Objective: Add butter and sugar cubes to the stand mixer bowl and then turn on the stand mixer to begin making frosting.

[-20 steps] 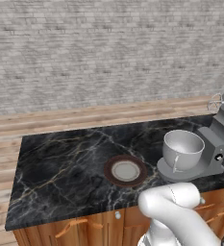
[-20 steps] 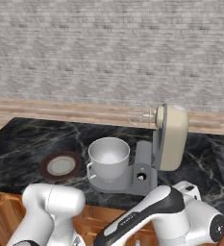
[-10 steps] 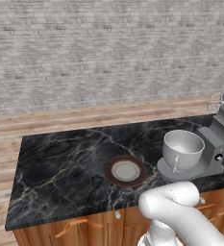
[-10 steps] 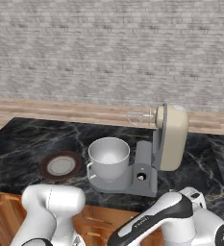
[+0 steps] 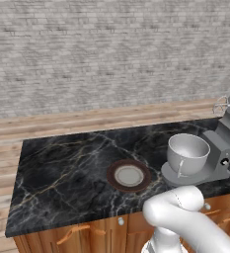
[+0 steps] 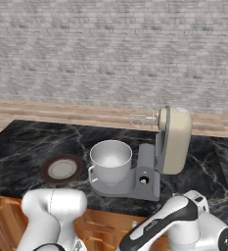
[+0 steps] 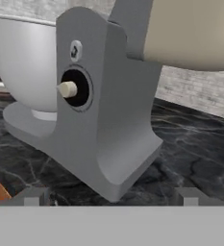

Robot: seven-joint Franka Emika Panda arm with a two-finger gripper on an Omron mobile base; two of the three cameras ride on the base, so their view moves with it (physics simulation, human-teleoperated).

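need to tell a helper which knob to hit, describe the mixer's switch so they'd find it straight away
Start at the black marble counter and find the stand mixer with its cream head. On the grey column beside the stand mixer bowl sits the knob: a small cream peg in a round black recess. The smaller grey disc above it sticks out only a little.

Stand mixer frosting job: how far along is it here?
Nearly done, apparently: the round brown-rimmed plate lies bare, though the inside of the light grey handled bowl is hard to read. In hand: the open pincer faces the small cream knob on the grey, cream-headed stand mixer, not touching it. Left: turning that knob.
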